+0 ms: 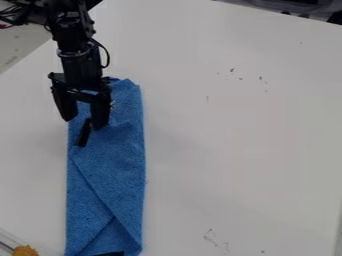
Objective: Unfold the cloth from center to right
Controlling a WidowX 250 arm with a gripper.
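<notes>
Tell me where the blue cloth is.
In the camera view, the blue cloth lies in a long folded strip on the left, its upper part beneath the gripper, its lower end at the bottom edge.

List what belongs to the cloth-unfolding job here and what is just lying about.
Job:
blue cloth, folded lengthwise
black arm, jaws apart over it
white table beneath

Just lying about:
orange-yellow item, lower left corner
</notes>
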